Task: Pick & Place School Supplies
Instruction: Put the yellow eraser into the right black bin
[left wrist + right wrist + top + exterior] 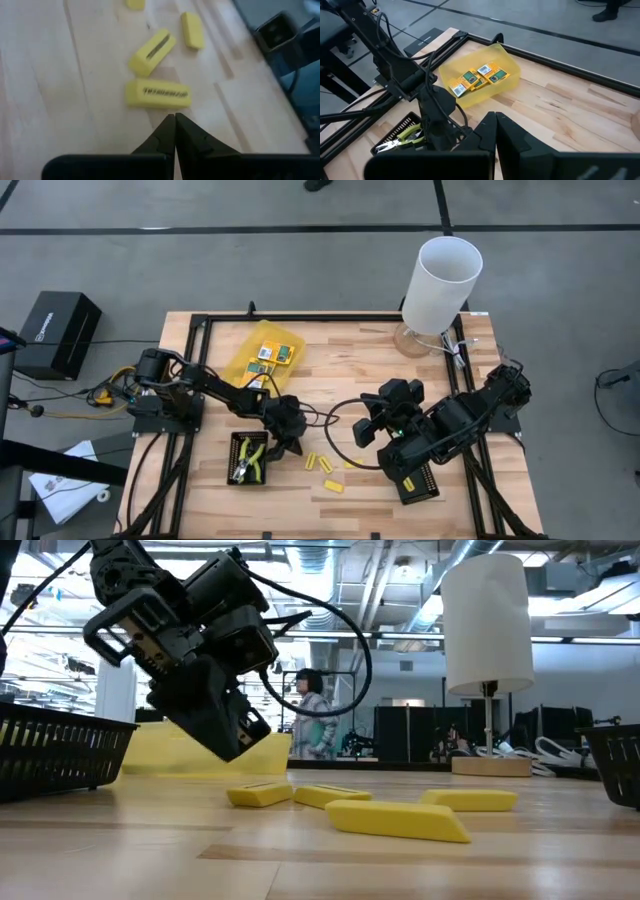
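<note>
The wooden table holds all the things. The landmark here is the see-through yellow box, which sits near the far left part of the table.

A few flat packets in yellow, orange and green lie inside the yellow box, partly overlapping.

A black tray sits on the near side of the yellow box, close to the table's front edge. The small plier tool with yellow-green handles lies inside this tray.

The left gripper hangs just past the tray, on the side away from the yellow box's left wall. Its two dark fingers are pressed tight together and hold nothing. The tips point down at the wood.

The little yellow pieces lie on the bare wood right beside the left gripper, farther from the yellow box than the tray is. In the left wrist view one yellow piece with dark writing lies just ahead of the closed tips, not touching them.

The right gripper waits well to the right of the yellow box, up off the table. Its fingers are also shut tight on nothing.

A second black tray sits under the right arm. A white lamp stands at the far right corner.
</note>
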### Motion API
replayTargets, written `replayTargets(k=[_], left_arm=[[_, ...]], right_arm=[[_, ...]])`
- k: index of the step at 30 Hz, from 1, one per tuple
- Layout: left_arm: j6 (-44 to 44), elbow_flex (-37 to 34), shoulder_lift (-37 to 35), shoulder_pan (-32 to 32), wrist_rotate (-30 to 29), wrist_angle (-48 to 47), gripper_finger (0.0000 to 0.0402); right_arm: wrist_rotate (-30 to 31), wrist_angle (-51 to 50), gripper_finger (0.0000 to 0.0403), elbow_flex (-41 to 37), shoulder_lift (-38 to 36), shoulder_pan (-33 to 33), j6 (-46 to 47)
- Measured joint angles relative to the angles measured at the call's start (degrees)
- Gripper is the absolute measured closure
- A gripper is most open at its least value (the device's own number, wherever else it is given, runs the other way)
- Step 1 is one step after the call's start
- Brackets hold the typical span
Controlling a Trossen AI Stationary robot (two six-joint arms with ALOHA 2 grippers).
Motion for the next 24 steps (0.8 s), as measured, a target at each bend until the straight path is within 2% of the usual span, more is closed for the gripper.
replayTargets(k=[7,13,24], left_arm=[[-3.78,0.11,-0.09,-1.91,1.18,7.96,0.0401],[-3.87,0.13,0.36,-2.8,-1.32,7.89,0.0401],[-3.62,0.15,3.34,-2.56,-1.58,8.16,0.0401]], right_arm=[[-0.02,0.0,0.0403,0.0,0.0,-0.35,-0.04],[-0.05,0.01,0.0403,0.0,0.0,-0.37,-0.13],[-0.53,0.0,0.0403,-0.02,0.02,-0.83,-0.07]])
